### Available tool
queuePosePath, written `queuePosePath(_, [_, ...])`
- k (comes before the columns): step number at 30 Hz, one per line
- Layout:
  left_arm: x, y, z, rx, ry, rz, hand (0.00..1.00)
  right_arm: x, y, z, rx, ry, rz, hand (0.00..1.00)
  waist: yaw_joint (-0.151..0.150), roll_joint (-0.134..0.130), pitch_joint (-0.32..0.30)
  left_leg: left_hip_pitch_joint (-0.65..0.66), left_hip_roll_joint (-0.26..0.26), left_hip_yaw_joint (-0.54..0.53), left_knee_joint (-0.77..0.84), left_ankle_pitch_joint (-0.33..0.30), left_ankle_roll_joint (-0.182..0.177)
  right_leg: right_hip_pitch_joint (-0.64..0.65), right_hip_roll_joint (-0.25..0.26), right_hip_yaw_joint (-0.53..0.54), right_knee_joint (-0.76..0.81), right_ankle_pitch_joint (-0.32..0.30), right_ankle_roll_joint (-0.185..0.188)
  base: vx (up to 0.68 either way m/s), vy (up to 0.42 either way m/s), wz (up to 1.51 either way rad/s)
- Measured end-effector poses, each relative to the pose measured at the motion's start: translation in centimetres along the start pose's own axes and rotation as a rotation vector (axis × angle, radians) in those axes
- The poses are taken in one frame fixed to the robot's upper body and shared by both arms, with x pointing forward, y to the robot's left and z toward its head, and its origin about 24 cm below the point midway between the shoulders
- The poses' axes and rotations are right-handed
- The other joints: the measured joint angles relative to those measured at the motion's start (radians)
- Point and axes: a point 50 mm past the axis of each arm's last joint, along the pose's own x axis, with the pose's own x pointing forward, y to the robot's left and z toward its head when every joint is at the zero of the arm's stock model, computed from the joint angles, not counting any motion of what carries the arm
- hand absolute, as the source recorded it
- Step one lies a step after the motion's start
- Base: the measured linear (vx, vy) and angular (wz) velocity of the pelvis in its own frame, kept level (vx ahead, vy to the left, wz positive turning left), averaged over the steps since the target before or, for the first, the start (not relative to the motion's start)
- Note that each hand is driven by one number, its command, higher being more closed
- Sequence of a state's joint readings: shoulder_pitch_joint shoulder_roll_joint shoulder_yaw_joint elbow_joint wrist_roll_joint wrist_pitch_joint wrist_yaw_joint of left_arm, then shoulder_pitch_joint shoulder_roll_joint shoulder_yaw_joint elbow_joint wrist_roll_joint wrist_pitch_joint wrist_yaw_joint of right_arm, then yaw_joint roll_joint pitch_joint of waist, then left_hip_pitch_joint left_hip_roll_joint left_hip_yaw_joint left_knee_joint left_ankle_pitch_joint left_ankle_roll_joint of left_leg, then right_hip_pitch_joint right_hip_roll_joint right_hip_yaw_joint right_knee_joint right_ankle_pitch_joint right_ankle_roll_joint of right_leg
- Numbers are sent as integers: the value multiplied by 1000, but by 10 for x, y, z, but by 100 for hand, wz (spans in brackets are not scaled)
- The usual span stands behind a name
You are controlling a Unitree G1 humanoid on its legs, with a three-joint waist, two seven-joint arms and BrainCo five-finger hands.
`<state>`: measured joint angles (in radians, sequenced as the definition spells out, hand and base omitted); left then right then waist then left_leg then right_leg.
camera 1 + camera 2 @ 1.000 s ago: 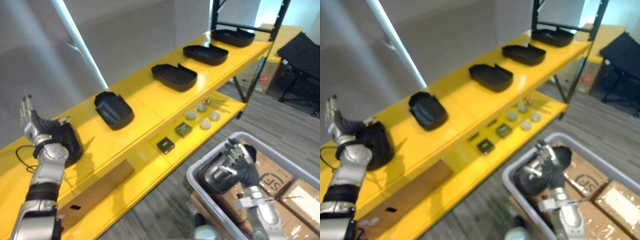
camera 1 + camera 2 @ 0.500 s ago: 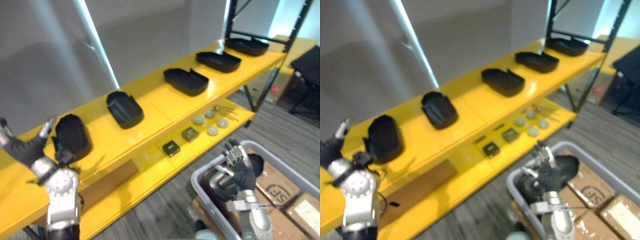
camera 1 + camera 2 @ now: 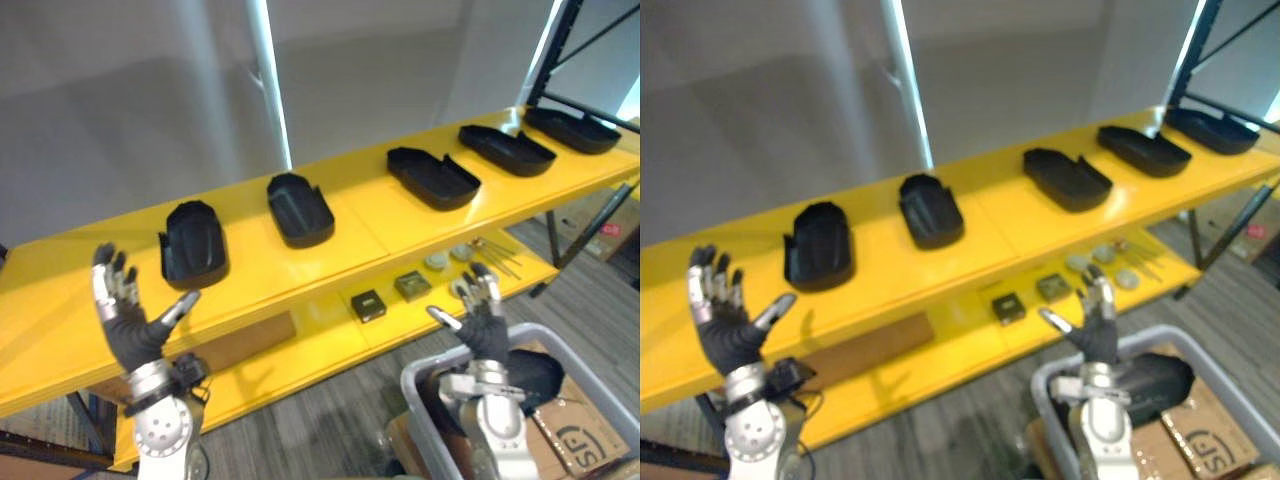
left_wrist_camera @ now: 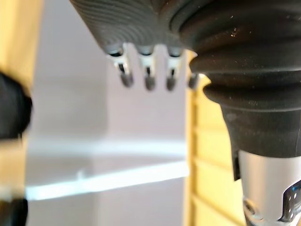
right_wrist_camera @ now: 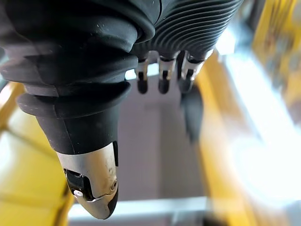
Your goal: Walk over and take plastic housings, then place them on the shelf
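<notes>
**Progress.** Five black plastic housings (image 3: pixel 300 208) lie in a row on the top tier of the yellow shelf (image 3: pixel 360 228), set apart from one another, open side up. A sixth housing (image 3: pixel 535 378) lies in the grey bin (image 3: pixel 415 378) at my lower right, along with cardboard boxes (image 3: pixel 590 445). I judge the task well advanced, with at least that one left to fetch and place.

**Hands.** My left robot hand (image 3: pixel 125 325) and my right robot hand (image 3: pixel 483 322) are both raised before the shelf, fingers spread, holding nothing.

**Materials and shapes.**
- Housings: matte black moulded plastic, shallow tub-like shells, rounded at one end, with a notched rim.
- Shelf: glossy yellow panels.
- Lower tier: two small square boxes (image 3: pixel 368 304), pale round discs (image 3: pixel 437 261) and a flat brown board (image 3: pixel 250 343).
- Bin: smooth pale grey plastic with a rounded rim.
</notes>
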<state>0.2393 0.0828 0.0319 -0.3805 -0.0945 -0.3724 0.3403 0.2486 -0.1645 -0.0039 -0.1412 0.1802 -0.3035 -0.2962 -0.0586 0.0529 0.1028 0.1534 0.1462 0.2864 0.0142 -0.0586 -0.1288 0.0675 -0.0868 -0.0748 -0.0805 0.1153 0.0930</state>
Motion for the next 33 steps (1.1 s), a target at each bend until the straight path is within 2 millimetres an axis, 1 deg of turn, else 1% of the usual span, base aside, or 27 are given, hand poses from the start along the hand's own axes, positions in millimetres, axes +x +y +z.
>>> queuePosePath(1, [2, -10, -1, -43, 2, -61, 0, 1, -6, 1, -10, -6, -53, 0, -12, -5, 3, 11, 1, 20, -5, -3, -1, -2, 3, 21, 0, 1, 1, 18, 39, -67])
queuePosePath(2, [4, -24, -1, -69, -1, -141, 0, 1, -16, 3, -24, -12, -116, 0, -16, -12, 8, 27, 2, 59, -4, -14, -1, -14, 9, 58, 0, 5, 3, 11, 40, -73])
queuePosePath(4, [4, -34, -1, -107, 1, -192, 0, 0, -24, 6, -32, -21, -163, 0, -29, -15, 12, 37, 1, 92, -1, -26, -1, -22, 12, 91, 0, 9, 6, 9, 38, -74])
queuePosePath(5, [4, -46, -1, -148, 8, -242, 0, -5, -34, 10, -40, -32, -216, 0, -52, -24, 17, 40, 1, 135, 10, -43, 0, -40, 17, 135, 0, 11, 8, 13, 37, -74])
queuePosePath(8, [6, -58, -6, -169, 23, -288, 0, -18, -52, 14, -68, -25, -293, 0, -93, -24, 30, 59, 2, 198, 33, -68, -3, -55, 27, 202, 0, 21, 12, 29, 39, -81])
queuePosePath(10, [7, -66, -8, -181, 26, -302, 0, -35, -69, 9, -73, 25, -366, 0, -128, -32, 41, 76, 2, 263, 40, -88, -8, -69, 39, 267, 0, 28, 17, -5, 31, -80])
queuePosePath(11, [8, -68, -7, -186, 22, -302, 0, -39, -72, 9, -68, 33, -385, 0, -139, -35, 45, 81, 1, 276, 44, -92, -8, -72, 41, 278, 0, 29, 18, 7, 35, -65])
queuePosePath(12, [11, -72, -6, -196, 13, -303, 0, -48, -77, 8, -60, 52, -412, 0, -157, -38, 55, 94, 1, 299, 51, -102, -7, -72, 44, 298, 0, 32, 20, 0, 29, -61])
queuePosePath(13, [14, -75, -5, -202, 3, -306, 0, -56, -80, 7, -53, 63, -424, 0, -165, -37, 57, 106, 0, 324, 56, -112, -8, -77, 50, 325, 0, 37, 23, -2, 37, -60])
queuePosePath(14, [15, -76, -4, -205, -2, -302, 0, -58, -81, 7, -55, 67, -417, 0, -170, -36, 59, 108, 0, 333, 57, -116, -9, -77, 52, 335, 0, 37, 23, -34, 28, -54])
queuePosePath(15, [17, -79, -2, -214, -12, -297, 0, -63, -80, 6, -53, 77, -402, 0, -178, -34, 57, 109, -1, 352, 61, -123, -8, -83, 55, 352, 0, 38, 24, -31, 20, -40])
queuePosePath(16, [20, -82, 0, -222, -23, -300, 0, -66, -78, 5, -48, 85, -391, 0, -180, -33, 58, 108, -2, 362, 65, -129, -7, -88, 56, 363, 0, 39, 26, -33, 10, -29])
queuePosePath(19, [22, -87, 1, -225, -22, -311, 0, -67, -74, 4, -42, 82, -370, 0, -179, -32, 57, 108, -4, 370, 66, -132, -7, -100, 58, 372, 0, 40, 27, -26, -18, -12])
queuePosePath(22, [22, -87, -2, -208, 7, -307, 0, -61, -69, 7, -35, 50, -350, 0, -173, -30, 59, 105, -2, 370, 72, -136, -3, -109, 65, 384, 0, 42, 28, -25, -43, -15])
queuePosePath(24, [22, -83, -4, -199, 17, -277, 0, -56, -60, 6, -9, 39, -315, 0, -157, -34, 58, 79, 4, 268, 137, -160, 29, -118, 75, 419, 0, 42, 26, -24, -72, -51])
queuePosePath(25, [20, -80, -6, -190, 32, -251, 0, -50, -54, 7, 8, 25, -273, 0, -140, -33, 60, 46, 6, 150, 212, -188, 76, -124, 81, 455, 0, 39, 21, -42, -41, -96])
queuePosePath(26, [14, -72, -9, -174, 65, -209, 0, -44, -44, 8, 27, 10, -202, 0, -125, -25, 60, 6, 0, -4, 304, -223, 131, -130, 95, 498, 4, 39, 21, -49, -10, -102])
queuePosePath(28, [6, -64, -10, -162, 90, -174, 0, -39, -35, 9, 60, 0, -143, 0, -110, -20, 58, -17, -12, -118, 366, -239, 148, -142, 115, 542, 21, 34, 15, -54, 63, -84])
queuePosePath(30, [-6, -50, -11, -132, 126, -121, 0, -32, -16, 11, 101, -16, -26, 0, -78, -21, 56, -40, -43, -259, 438, -249, 164, -162, 139, 592, 46, 26, 2, -51, 124, -94])
queuePosePath(31, [-10, -41, -9, -121, 133, -88, 0, -28, -6, 12, 114, -30, 35, 0, -60, -24, 56, -52, -58, -290, 458, -254, 166, -186, 144, 600, 64, 23, -4, -66, 111, -77])
queuePosePath(32, [-11, -38, -8, -117, 133, -75, 0, -26, -1, 14, 121, -39, 56, 0, -53, -27, 58, -54, -64, -301, 458, -260, 158, -196, 144, 598, 71, 22, -5, -89, 106, -54])
queuePosePath(33, [-12, -33, -6, -114, 129, -52, 0, -22, 6, 17, 133, -58, 89, 0, -35, -25, 57, -59, -64, -302, 445, -282, 140, -225, 145, 588, 85, 23, -6, -115, 105, -18])
